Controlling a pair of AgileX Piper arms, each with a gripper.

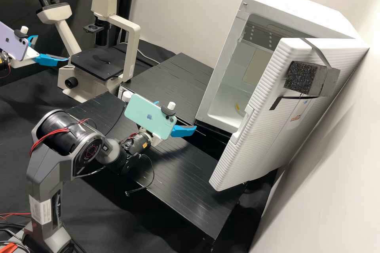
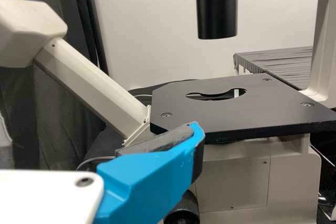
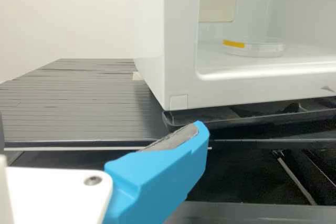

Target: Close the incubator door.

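In the high view, the white incubator (image 1: pixel 221 83) stands with its ribbed door (image 1: pixel 261 126) swung wide, showing the chamber. A dish with a yellow mark (image 3: pixel 257 47) lies inside. My right gripper (image 1: pixel 183 131), open, is over the bench left of the door's handle edge, apart from it; one finger is mostly hidden behind a green phone. In the right wrist view my right gripper (image 3: pixel 101 128) is before the incubator's lower front corner (image 3: pixel 176 98). My left gripper (image 1: pixel 52 49) is open at the far left beside the microscope; the left wrist view shows my left gripper (image 2: pixel 100 129) near its stage.
A cream microscope (image 1: pixel 126 51) with a black stage (image 1: pixel 97 64) stands at the back left. Black slatted bench tops (image 1: pixel 178 166) extend below and left of the incubator, with a dark gap between them. A pale wall (image 1: pixel 316 205) rises at the right. Foam is taped to the door.
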